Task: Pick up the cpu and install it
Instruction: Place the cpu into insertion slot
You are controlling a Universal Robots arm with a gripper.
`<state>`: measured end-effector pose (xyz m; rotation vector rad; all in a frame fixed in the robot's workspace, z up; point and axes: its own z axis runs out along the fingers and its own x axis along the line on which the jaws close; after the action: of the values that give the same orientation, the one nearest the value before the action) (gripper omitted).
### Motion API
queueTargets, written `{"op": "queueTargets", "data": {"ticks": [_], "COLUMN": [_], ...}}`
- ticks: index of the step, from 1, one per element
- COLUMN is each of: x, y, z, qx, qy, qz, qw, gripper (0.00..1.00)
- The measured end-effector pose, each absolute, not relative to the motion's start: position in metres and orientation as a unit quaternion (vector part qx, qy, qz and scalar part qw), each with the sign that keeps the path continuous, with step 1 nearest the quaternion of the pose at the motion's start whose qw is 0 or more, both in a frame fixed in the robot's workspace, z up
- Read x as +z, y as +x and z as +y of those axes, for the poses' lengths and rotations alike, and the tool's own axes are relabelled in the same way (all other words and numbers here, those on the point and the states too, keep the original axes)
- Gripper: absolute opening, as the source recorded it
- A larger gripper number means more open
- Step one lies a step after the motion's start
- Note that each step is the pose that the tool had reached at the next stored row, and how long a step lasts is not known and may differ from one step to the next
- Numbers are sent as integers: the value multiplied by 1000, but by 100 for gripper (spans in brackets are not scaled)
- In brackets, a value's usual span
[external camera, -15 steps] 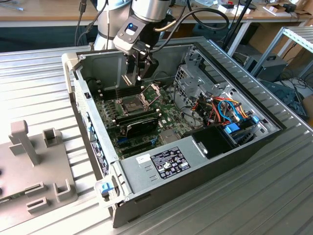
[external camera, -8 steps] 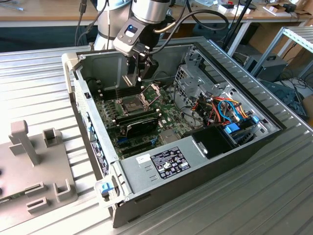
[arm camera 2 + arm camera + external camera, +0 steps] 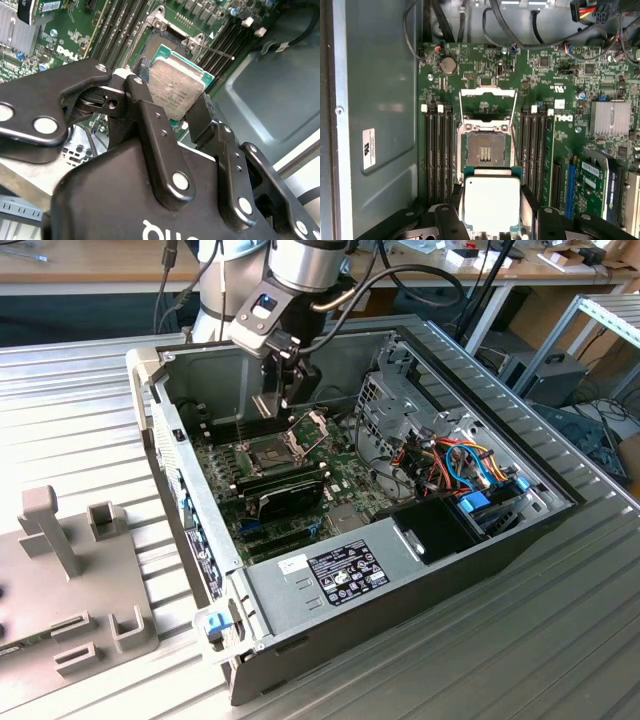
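Gripper (image 3: 491, 207) pinching the cpu (image 3: 491, 195) by two opposite edges, near the open socket (image 3: 486, 149).
Likely light, stiff, slick, delicate underneath; edges are the safe hold.

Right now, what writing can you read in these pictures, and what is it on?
White sticker on the case wall: too small to read.
Black label on the grey metal box: too small to read.
Marks on the cpu, held by the gripper: blurred.

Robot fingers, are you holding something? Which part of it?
Yes: the cpu, pinched at two opposite side edges between the fingers.
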<state>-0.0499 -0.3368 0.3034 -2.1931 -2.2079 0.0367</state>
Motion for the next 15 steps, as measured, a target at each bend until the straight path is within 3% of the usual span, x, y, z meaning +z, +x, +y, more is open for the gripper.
{"op": "queueTargets", "data": {"ticks": [2,15], "x": [303,301], "y": [-50,-50], "z": [-337,-337], "qx": [7,6], "qy": [-705,-705], "qz": [-709,-709], "qw": [10,9], "gripper": [55,55]}}
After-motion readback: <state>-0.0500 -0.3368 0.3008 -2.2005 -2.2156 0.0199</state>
